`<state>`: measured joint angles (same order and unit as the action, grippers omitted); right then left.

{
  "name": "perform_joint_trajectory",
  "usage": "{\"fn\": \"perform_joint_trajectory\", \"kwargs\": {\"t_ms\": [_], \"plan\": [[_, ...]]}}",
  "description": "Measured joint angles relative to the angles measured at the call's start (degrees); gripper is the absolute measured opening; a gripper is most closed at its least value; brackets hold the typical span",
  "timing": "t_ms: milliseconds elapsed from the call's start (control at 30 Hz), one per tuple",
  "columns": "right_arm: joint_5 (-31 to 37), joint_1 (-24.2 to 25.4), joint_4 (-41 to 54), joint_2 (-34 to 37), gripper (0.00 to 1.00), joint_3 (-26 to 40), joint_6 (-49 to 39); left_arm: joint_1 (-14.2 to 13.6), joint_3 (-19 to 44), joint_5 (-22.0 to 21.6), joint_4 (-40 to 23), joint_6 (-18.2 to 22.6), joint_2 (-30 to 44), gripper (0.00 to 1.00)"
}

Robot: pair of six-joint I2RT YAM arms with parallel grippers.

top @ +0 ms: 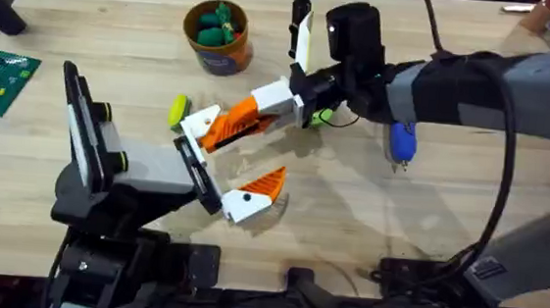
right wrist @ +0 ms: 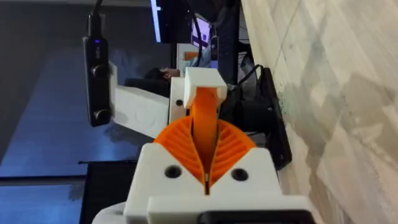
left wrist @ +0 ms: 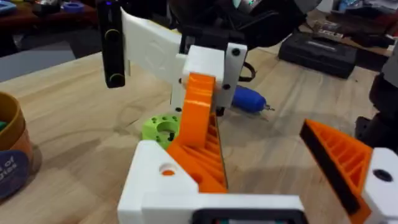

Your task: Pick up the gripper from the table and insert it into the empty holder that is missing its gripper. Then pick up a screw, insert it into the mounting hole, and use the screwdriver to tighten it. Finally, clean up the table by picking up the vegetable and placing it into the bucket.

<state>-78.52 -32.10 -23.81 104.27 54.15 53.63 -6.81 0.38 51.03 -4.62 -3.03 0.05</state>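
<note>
Pinching gripper (top: pixel 243 120) between pressed-together pads, right tool (top: pixel 294 101) pushes it toward holder (top: pixel 198 128) on left tool (top: pixel 220 169), spread wide at bench (top: pixel 428 205) centre. Risks: misaligned entry jams; grip slips; gripper drops. Screwdriver (top: pixel 402 142) at 3 o'clock, bucket (top: pixel 218 33) at 11.

Looks like a robotics lab bench: a butcher-block table (top: pixel 468 204) is flanked by a green circuit board (top: pixel 1 78), cables and lit monitors (right wrist: pixel 202 31).

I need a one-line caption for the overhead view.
Right gripper pushes the long orange ribbed gripper into the left arm's white holder, blue-handled screwdriver lying nearby.
</note>
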Motion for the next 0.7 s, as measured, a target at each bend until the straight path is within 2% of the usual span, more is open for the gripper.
{"fn": "perform_joint_trajectory", "kwargs": {"t_ms": [433,700], "plan": [[5.09,-0.15,-0.7,-0.07,0.019,0.02,0.83,0.04,0.0,1.16,-0.2,-1.38,0.35,0.987],[5.83,-0.2,-0.68,-0.07,0.019,0.02,0.83,0.11,0.0,1.07,-0.2,-1.73,0.63,0.987]]}}
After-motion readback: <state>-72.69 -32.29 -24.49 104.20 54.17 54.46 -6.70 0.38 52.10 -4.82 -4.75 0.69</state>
